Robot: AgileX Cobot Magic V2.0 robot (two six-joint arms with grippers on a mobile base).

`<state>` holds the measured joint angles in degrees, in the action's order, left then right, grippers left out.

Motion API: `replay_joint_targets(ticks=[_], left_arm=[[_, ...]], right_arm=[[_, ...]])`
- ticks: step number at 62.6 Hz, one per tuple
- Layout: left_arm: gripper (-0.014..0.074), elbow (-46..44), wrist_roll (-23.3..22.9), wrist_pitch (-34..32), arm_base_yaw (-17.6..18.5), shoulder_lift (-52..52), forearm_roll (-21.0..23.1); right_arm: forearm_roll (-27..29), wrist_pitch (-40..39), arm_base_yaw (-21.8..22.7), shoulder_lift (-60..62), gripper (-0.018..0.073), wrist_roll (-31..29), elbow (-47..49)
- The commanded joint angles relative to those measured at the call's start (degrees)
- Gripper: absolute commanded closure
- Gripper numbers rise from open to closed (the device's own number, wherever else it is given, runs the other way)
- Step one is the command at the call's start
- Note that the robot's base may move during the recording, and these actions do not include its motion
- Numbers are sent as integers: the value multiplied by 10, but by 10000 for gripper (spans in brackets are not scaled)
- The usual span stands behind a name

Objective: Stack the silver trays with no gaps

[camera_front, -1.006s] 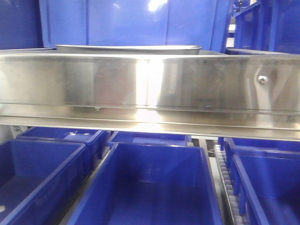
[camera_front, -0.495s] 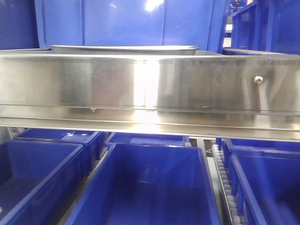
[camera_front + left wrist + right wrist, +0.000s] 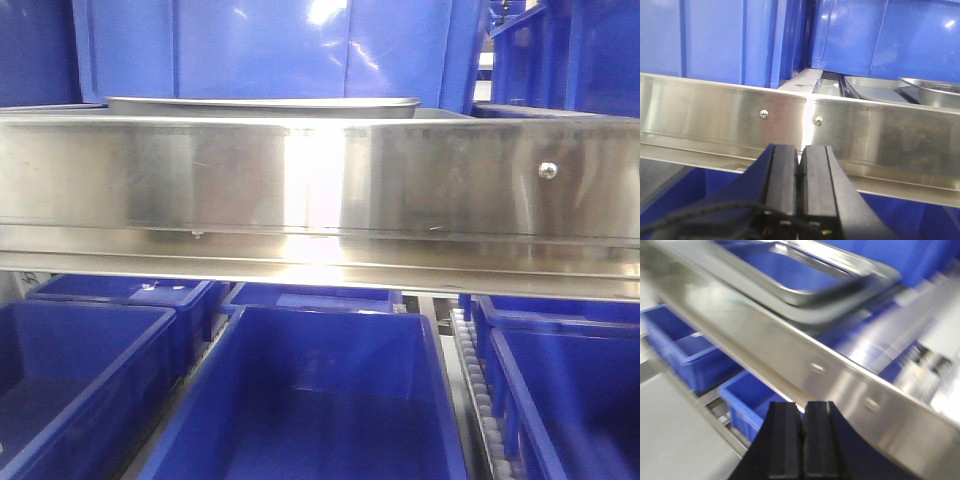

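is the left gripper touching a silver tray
Apart: in the left wrist view the left gripper is shut, empty, below the rail; the silver trays lie beyond it.

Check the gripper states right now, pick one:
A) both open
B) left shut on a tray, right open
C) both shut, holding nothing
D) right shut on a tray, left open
C: in each wrist view the left gripper and right gripper have black pads pressed together with nothing between, both short of the steel rail; the silver trays lie untouched behind it.

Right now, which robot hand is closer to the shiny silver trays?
Probably the right gripper: the silver trays lie just past the rail above it. The left gripper sees them off to one side, beyond the rail.
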<state>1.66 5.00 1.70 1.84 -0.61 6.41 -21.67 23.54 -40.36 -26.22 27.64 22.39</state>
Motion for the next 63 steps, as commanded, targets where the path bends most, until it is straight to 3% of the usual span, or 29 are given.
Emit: replay_joint_targets(ticks=[1,9,17,29,41,49,63], left_arm=[[645,-2,2,-51,2,-21,4],[645,-2,2,-50,2,-21,4],[645,-2,2,-50,2,-21,4],[645,-2,2,-50,2,-21,4],[645,-2,2,-50,2,-21,4],[645,-2,2,-50,2,-21,4],[645,-2,2,-49,2,-20,4]], right_arm=[[49,-69,82,12,543,-34,-3],[165,-108,198,58,543,-161,-52],[236,-147,292,125,543,-263,-100],[248,-168,391,202,543,-272,-153],[258,-215,438,257,543,-272,-207],[258,-259,441,280,543,-271,-243],[257,-239,441,279,543,-272,-241]])
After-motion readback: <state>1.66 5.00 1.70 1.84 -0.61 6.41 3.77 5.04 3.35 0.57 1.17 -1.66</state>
